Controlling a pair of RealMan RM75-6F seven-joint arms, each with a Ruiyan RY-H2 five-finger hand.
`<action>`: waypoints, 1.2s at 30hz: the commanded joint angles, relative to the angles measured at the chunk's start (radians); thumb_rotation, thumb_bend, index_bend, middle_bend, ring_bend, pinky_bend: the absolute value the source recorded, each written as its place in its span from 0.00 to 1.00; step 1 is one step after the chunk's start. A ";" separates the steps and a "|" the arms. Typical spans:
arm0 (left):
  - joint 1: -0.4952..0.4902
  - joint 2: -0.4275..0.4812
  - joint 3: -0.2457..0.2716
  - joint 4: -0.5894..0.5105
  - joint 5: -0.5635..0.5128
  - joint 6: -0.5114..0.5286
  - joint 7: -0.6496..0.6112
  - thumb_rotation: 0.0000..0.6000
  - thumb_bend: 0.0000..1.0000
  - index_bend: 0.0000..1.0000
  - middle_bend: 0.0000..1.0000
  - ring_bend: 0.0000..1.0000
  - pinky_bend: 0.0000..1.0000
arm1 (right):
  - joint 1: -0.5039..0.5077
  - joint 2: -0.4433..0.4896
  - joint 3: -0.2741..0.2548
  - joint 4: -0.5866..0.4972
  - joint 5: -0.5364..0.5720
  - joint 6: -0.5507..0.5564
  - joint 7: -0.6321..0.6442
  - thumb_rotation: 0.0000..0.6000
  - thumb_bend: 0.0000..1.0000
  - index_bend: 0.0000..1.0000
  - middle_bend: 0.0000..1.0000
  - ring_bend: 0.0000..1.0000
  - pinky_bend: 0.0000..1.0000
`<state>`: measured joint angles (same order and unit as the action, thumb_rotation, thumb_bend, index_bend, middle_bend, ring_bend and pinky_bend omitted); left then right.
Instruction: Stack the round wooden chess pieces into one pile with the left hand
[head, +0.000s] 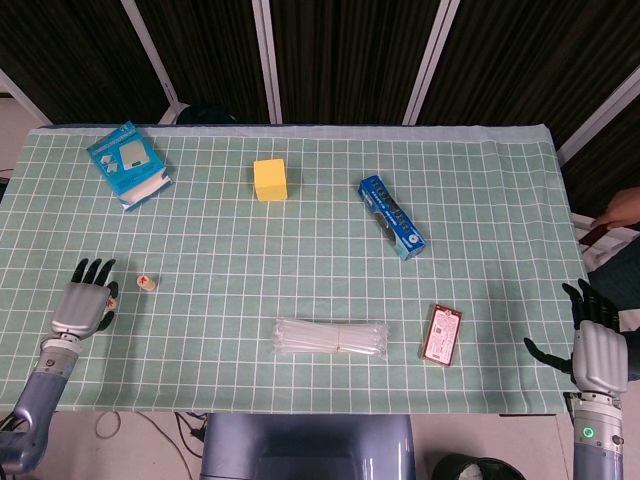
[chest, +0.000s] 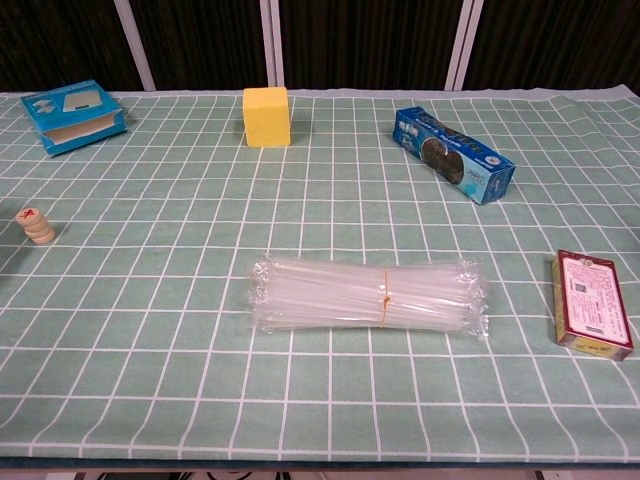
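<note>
Head and chest views of my table with the green checked cloth (head: 300, 230). My left hand (head: 84, 300) lay flat at about 8 o'clock on the cloth, fingers spread apart and holding nothing. A single chess piece (head: 113, 296) sat just beside its fingertips, toward 3 o'clock; whether they touched I could not tell. The short pile of chess pieces (chest: 39, 226), red mark on top, stood a little further out, toward 2 o'clock from the hand. My right hand (head: 596, 348) hovered at the 4 o'clock edge, fingers apart, empty. A bundle of straws (chest: 368, 296) lay near 6 o'clock.
</note>
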<state>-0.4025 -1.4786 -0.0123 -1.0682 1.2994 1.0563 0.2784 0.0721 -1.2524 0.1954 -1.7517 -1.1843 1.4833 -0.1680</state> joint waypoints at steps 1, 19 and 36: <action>0.000 -0.001 -0.002 0.001 -0.002 -0.002 0.007 1.00 0.30 0.47 0.05 0.00 0.00 | 0.000 0.000 0.000 0.000 -0.001 0.000 0.000 1.00 0.27 0.12 0.05 0.00 0.00; 0.007 0.001 -0.009 -0.001 -0.008 -0.010 0.033 1.00 0.30 0.49 0.05 0.00 0.00 | 0.000 -0.002 0.000 0.002 -0.002 0.004 0.001 1.00 0.27 0.12 0.05 0.00 0.00; -0.029 0.102 -0.079 -0.183 0.005 0.051 0.056 1.00 0.30 0.49 0.05 0.00 0.00 | 0.000 -0.004 -0.001 0.002 -0.001 0.003 -0.002 1.00 0.27 0.12 0.05 0.00 0.00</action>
<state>-0.4192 -1.3857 -0.0800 -1.2337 1.3069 1.1075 0.3249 0.0720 -1.2561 0.1948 -1.7494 -1.1854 1.4867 -0.1699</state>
